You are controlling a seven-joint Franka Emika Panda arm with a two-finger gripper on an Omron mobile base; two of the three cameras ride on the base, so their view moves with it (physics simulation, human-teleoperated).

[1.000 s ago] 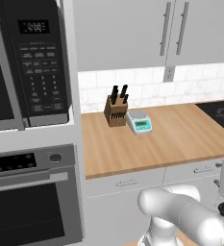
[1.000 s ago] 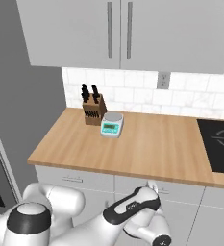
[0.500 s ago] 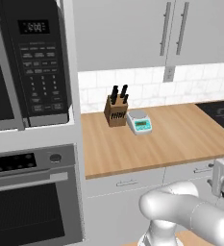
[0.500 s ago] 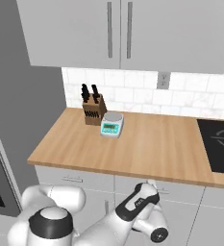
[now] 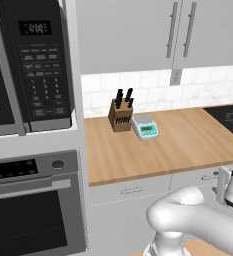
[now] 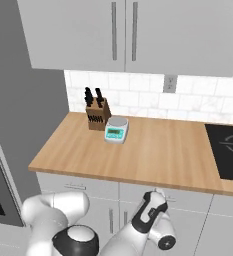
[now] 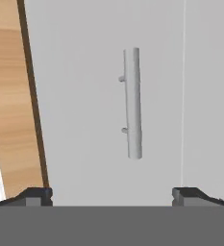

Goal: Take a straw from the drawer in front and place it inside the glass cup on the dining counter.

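The wooden worktop spanned the scene below a white-tile backsplash and 2 grey upper cabinet doors with vertical handles. At the left of the left base view stood a dark microwave above an oven. A black cooktop sat at the worktop's right end. Near the wall on the worktop stood a wooden knife block with dark handles, and just beside it, toward the front, a small kitchen scale with a teal display face.

Under the worktop edge ran a row of light-grey fronts. The drawer filled most of the hand view, its slim silver bar handle appearing upright there because the camera was rolled, with the worktop edge along the left side. In the right base view the white arm reached up from the lower left, its wrist close in front of that drawer front.

The gripper faced the drawer front with its 2 dark fingertips set wide apart, holding nothing, and apart from the handle, which lay between them and farther up the hand view. The drawer looked closed, flush with its neighbours.
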